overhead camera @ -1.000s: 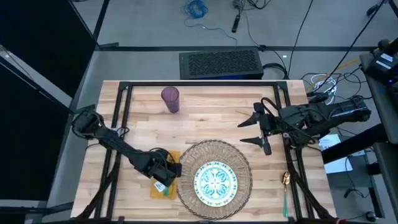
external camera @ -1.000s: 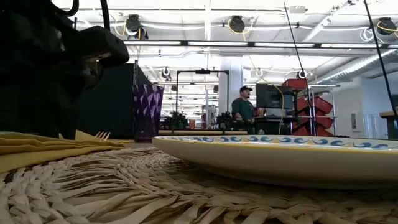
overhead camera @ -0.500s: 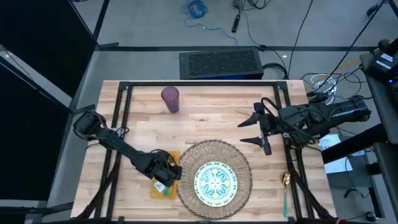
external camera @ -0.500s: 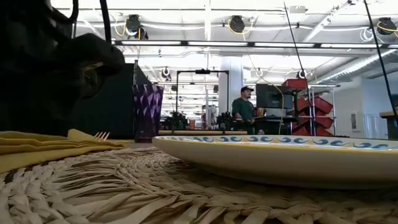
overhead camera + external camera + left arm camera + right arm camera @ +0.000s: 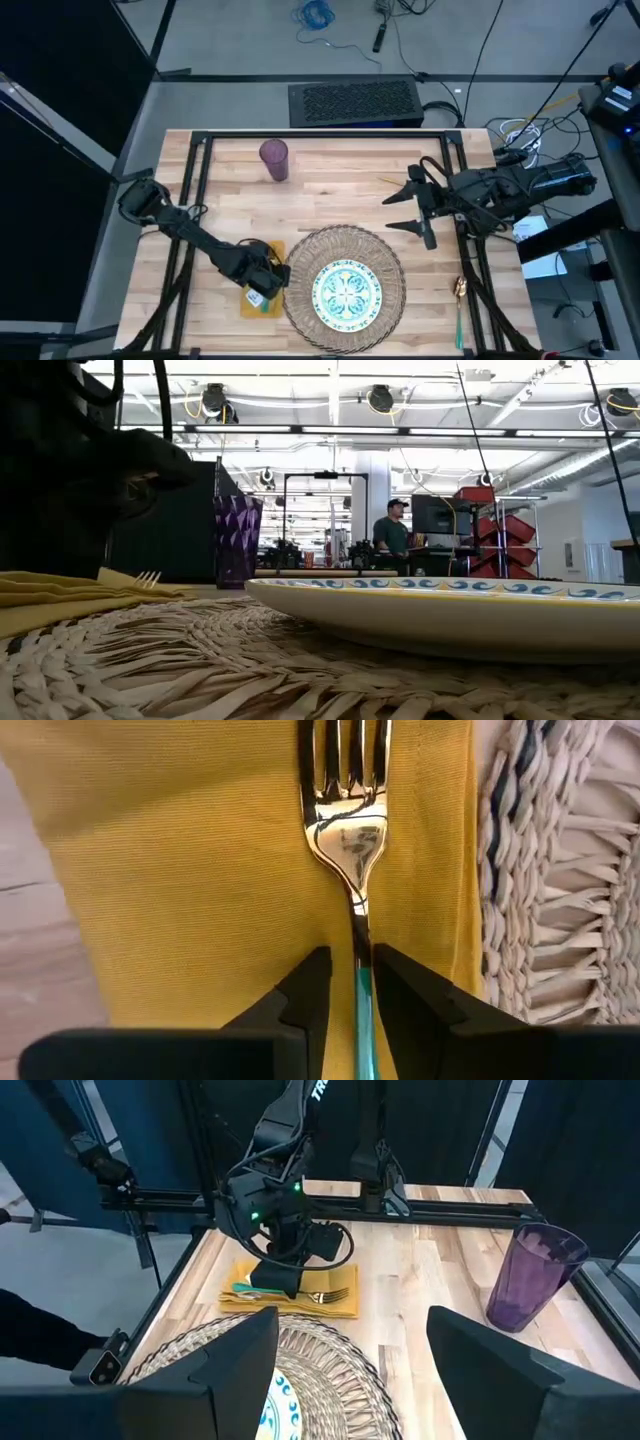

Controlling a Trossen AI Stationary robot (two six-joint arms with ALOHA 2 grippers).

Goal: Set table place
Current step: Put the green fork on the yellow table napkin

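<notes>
Fork lies on yellow napkin beside woven mat, the usual fork spot. Left gripper straddles its teal handle, probably mid-placement. Right gripper waits splayed wide, holding nothing.

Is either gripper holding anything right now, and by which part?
The left gripper has its fingers slightly open around the fork at its teal handle, not gripping it, the fork lying on the napkin. The right gripper is open and holds nothing.
</notes>
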